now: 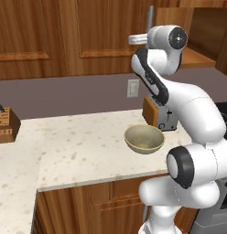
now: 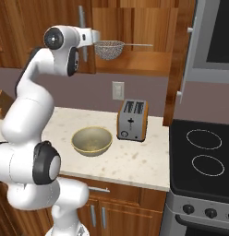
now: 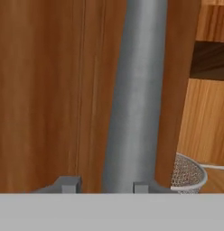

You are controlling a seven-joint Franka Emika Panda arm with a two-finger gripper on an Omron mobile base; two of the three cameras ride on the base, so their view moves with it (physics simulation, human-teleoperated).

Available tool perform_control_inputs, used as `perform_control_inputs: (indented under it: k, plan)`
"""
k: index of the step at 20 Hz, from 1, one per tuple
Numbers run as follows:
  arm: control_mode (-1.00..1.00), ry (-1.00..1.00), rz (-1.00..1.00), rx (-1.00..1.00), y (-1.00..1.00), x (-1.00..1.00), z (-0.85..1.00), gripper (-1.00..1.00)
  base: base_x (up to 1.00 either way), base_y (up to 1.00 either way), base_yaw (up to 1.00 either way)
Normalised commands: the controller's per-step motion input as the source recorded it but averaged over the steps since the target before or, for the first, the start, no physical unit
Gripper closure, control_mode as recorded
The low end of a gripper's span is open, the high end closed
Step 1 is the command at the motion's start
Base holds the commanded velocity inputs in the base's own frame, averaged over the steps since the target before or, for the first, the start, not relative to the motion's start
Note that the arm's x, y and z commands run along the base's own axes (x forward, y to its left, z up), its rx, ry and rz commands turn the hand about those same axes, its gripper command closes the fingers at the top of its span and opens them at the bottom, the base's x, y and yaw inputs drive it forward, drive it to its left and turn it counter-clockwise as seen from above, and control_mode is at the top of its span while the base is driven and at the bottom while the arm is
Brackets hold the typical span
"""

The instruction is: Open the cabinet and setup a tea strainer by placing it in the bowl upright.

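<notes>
The cabinet (image 1: 101, 32) hangs above the counter. Its right side stands open in the right base view, where the tea strainer (image 2: 109, 49) rests on the shelf with its thin wire handle pointing right. My gripper (image 2: 91, 36) is raised to the door's silver bar handle (image 2: 81, 20). In the hand view the bar handle (image 3: 136, 90) runs up the middle. My gripper (image 3: 105, 185) straddles it, partly closed, with a gap at the left fingertip (image 3: 68, 184). The tea strainer (image 3: 188, 173) peeks past the door edge. The bowl (image 1: 143, 138) (image 2: 92, 140) sits empty on the counter below.
A toaster (image 2: 132, 120) stands just behind and right of the bowl. A knife block (image 1: 5, 123) sits at the counter's far left. A black stove (image 2: 204, 156) adjoins the counter on the right, under a grey appliance (image 2: 213, 37). An outlet (image 1: 132, 87) is on the back wall.
</notes>
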Motion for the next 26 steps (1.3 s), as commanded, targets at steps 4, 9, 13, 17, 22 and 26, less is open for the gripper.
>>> perform_control_inputs:
  k: [4, 9, 13, 17, 22, 26]
  plan:
    - [-1.0, 0.05, -0.19, -0.03, 0.45, -0.29, 0.0, 1.0, 0.0, 0.0, 0.0]
    - [-1.0, 0.08, -0.24, -0.04, 0.57, -0.39, 0.0, 1.0, 0.0, 0.0, 0.0]
    - [-1.0, 0.07, -0.25, -0.02, 0.53, -0.56, 0.0, 1.0, 0.0, 0.0, 0.0]
    - [-1.0, 0.04, -0.25, 0.0, 0.5, -0.74, 0.0, 1.0, 0.0, 0.0, 0.0]
    - [-1.0, 0.0, -0.23, 0.0, 0.43, -0.9, 0.0, 1.0, 0.0, 0.0, 0.0]
    - [-1.0, 0.0, -0.19, 0.0, 0.22, -0.86, 0.0, 1.0, 0.0, 0.0, 0.0]
